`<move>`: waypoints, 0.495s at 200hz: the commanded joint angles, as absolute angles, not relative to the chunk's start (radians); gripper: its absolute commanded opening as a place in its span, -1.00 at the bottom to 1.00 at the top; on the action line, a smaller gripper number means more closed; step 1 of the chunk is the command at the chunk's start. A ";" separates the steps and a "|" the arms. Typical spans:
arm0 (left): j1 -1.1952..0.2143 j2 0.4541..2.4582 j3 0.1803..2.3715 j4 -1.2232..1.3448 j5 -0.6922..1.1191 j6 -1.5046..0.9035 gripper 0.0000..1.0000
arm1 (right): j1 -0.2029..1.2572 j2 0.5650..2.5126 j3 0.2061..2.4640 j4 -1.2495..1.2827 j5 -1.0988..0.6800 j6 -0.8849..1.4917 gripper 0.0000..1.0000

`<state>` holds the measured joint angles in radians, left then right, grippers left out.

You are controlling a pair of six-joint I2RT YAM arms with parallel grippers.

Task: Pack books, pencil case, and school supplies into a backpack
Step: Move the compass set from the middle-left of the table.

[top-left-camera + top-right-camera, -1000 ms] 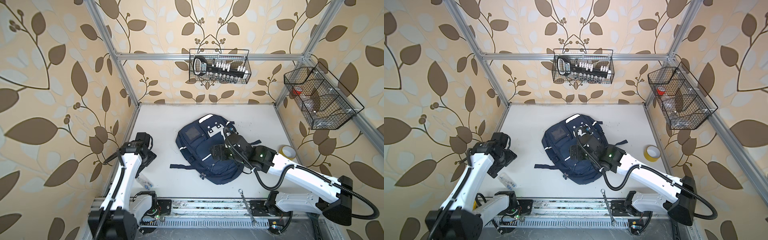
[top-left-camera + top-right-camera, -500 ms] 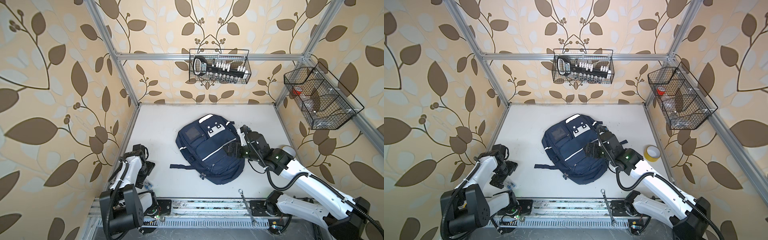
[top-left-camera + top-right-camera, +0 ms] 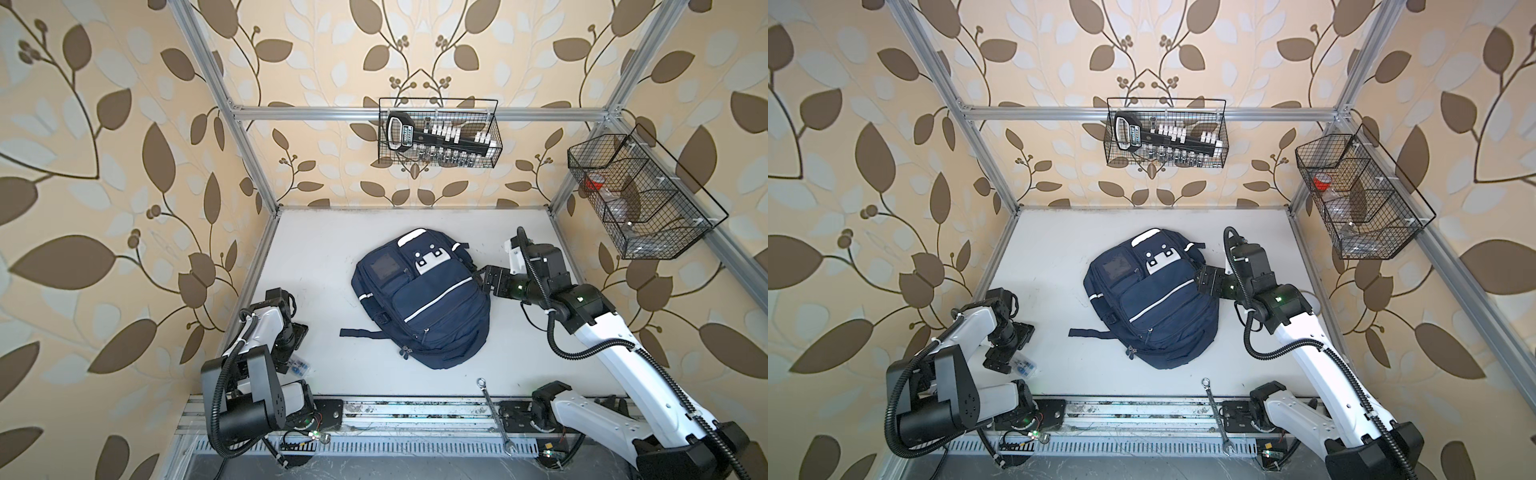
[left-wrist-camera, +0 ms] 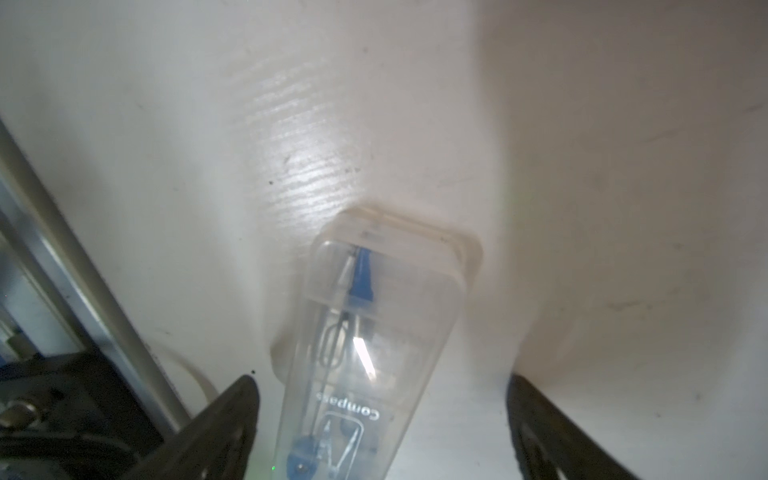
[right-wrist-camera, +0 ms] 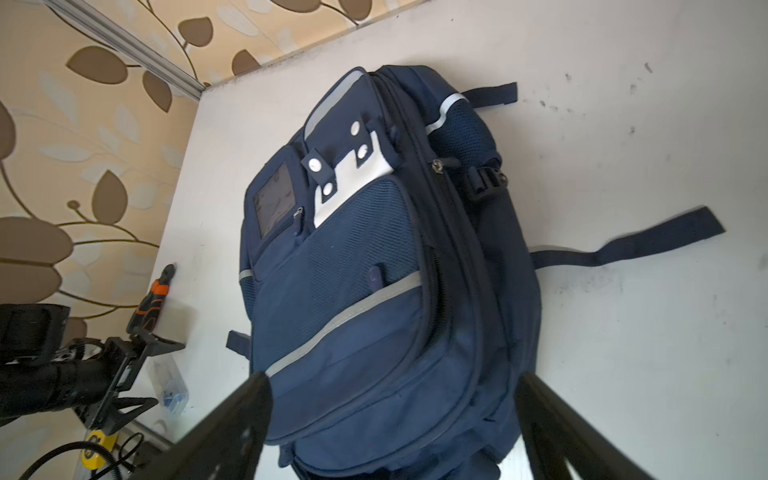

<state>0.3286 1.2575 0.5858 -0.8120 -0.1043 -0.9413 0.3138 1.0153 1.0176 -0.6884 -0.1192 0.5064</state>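
Observation:
The navy backpack (image 3: 428,316) (image 3: 1158,320) lies flat mid-table in both top views, zipped, white stripes up. My right gripper (image 3: 484,280) (image 3: 1202,282) stands open at its right edge; in the right wrist view the backpack (image 5: 374,291) fills the space ahead of the spread right gripper (image 5: 390,419). Of the school supplies, a small clear box (image 3: 297,365) (image 3: 1023,365) with blue contents lies at the front left. My left gripper (image 3: 289,351) (image 4: 382,415) is low over the clear box (image 4: 374,332), open, with the box between its fingers, nearer one finger. The books and pencil case are out of view.
A metal wrench (image 3: 494,411) lies across the front rail. Wire baskets hang on the back wall (image 3: 438,133) and the right wall (image 3: 640,195). Orange-handled pliers (image 5: 151,301) lie by the left wall. A loose strap (image 3: 357,332) trails left of the backpack.
My right gripper has drawn back from over the backpack to its right edge. My left arm has pulled towards the front left and come down over the clear box.

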 commanded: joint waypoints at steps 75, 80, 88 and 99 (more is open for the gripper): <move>-0.141 1.633 0.891 -0.643 -0.090 -1.073 0.42 | 0.226 1.024 0.981 -0.689 -0.204 0.434 0.75; -0.141 1.644 0.890 -0.649 -0.095 -1.081 0.42 | 0.224 1.025 0.981 -0.690 -0.206 0.434 0.74; -0.141 1.655 0.881 -0.648 -0.104 -1.092 0.42 | 0.222 1.024 0.983 -0.690 -0.207 0.433 0.72; -0.141 1.667 0.869 -0.654 -0.116 -1.111 0.39 | 0.220 1.022 0.988 -0.691 -0.208 0.431 0.70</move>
<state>-0.1452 1.6226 0.8951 -0.6189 -0.0719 -1.0348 0.2272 1.0225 0.9928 -0.7059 -0.1852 0.4442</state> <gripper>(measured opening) 0.704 0.858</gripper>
